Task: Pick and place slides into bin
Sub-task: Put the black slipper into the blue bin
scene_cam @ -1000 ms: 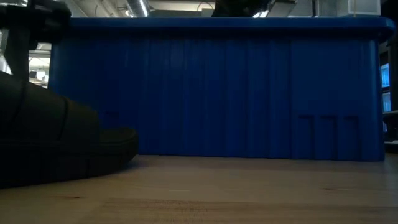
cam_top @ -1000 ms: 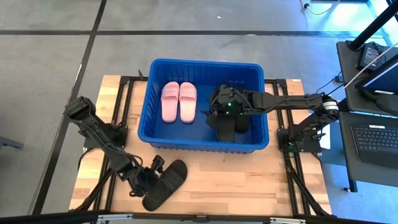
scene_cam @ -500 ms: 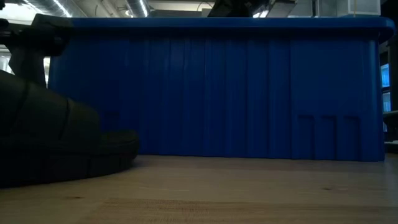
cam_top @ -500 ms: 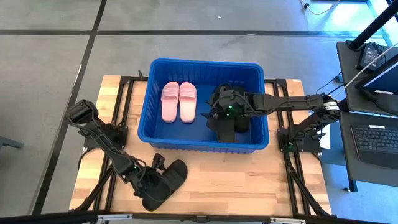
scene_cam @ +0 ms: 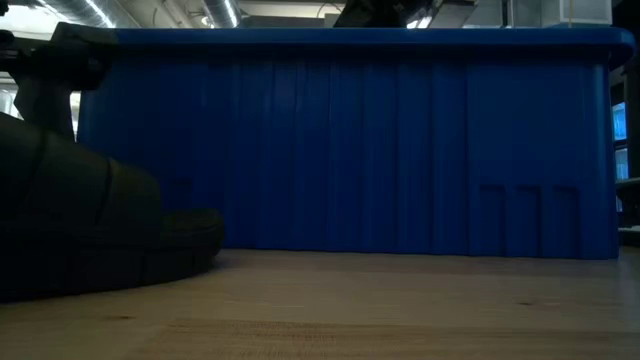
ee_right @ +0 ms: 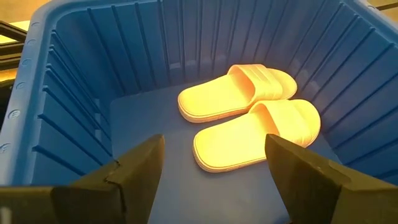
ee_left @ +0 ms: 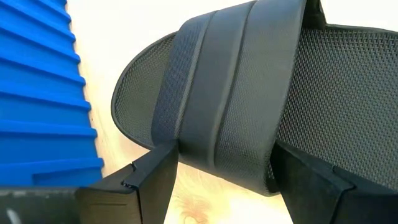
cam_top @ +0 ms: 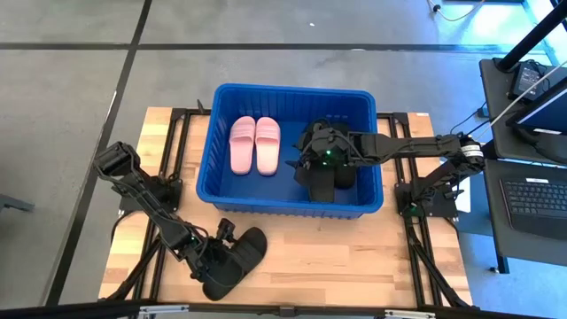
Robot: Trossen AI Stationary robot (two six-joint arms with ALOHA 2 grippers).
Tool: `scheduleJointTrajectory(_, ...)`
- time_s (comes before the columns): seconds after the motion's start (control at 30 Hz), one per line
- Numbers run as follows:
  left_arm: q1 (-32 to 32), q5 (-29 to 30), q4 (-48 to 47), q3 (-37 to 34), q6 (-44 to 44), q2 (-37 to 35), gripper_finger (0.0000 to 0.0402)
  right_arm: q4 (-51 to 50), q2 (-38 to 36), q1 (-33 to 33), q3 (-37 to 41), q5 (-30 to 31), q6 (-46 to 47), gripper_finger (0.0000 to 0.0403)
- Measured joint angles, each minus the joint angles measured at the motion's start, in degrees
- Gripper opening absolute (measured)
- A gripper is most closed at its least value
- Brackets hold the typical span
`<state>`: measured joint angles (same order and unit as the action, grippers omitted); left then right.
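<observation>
Blue bin (cam_top: 214, 168) at the middle of the wooden bench (cam_top: 354, 252), seen from above. A pink pair (cam_top: 255, 144) lies side by side on the bin floor in its left half, long axes running front to back of the bench, straps toward the far wall. A black pair (cam_top: 322, 184) lies in the right half, mostly covered by the right gripper (cam_top: 321, 152), which hangs inside the bin above it. In the right wrist view its fingers (ee_right: 140, 168) stand wide apart with nothing between them, and the pink pair sits ahead, across the bin floor.

A black slide (cam_top: 239, 259) lies on the bench just in front of the bin's left front corner, long axis diagonal, one end toward the bin and the other toward the bench's front edge. The left gripper (cam_top: 211, 257) is at its left side. In the left wrist view the fingers (ee_left: 152, 180) are spread, one at each side of the wide strap (ee_left: 230, 93); whether they press on it cannot be told. In the low view the slide fills the left foreground, before the bin's ribbed wall.
</observation>
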<state>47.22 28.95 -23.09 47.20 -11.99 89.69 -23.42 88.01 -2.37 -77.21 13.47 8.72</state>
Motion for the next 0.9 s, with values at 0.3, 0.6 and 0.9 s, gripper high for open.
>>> scheduleJointTrajectory(0.3, -0.24, -0.05, 0.09, 0.00, -1.14, 0.00, 0.0246, -0.05, -0.02, 0.00, 0.00, 0.00, 0.02, 0.0280)
scheduleJointTrajectory(0.6, -0.81, -0.27, 0.07, 0.00, -3.82, 0.00, 0.0243, -0.41, -0.02, 0.00, 0.00, 0.00, 0.11, 0.0280)
scheduleJointTrajectory(0.9, -0.83, 0.24, 0.04, 0.00, -10.26, -0.04, 0.0183, -0.48, -0.02, 0.00, 0.00, 0.00, 0.09, 0.0280)
